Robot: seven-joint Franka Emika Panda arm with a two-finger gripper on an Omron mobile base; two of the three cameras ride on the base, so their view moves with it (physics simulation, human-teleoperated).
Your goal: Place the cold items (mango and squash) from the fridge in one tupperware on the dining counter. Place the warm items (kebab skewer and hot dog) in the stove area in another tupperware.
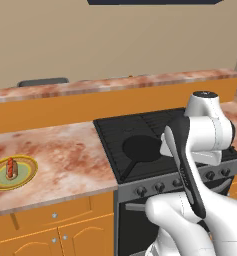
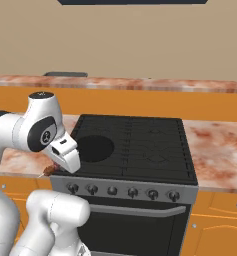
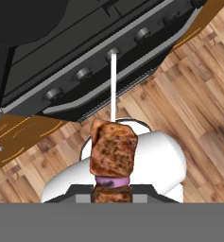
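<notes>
My gripper [image 3: 112, 195] is shut on the kebab skewer [image 3: 112, 153], whose browned meat chunk and white stick point toward the stove front. From the right base, the skewer's end [image 2: 48, 171] pokes out below my hand at the stove's front left corner. The hot dog [image 1: 10, 169] stands on a yellow-green plate [image 1: 25, 172] on the counter left of the black stove [image 1: 140, 145]. A dark grey tupperware [image 1: 42, 81] rests on the dining counter [image 1: 120, 85] behind. The mango, squash, fridge and the other tupperware are out of view.
Marbled counters flank the stove [image 2: 132, 142] on both sides, such as the right one [image 2: 215, 150]. A row of dark knobs [image 2: 122, 191] and the oven handle run along its front. Wooden floor [image 3: 189, 99] lies below my hand.
</notes>
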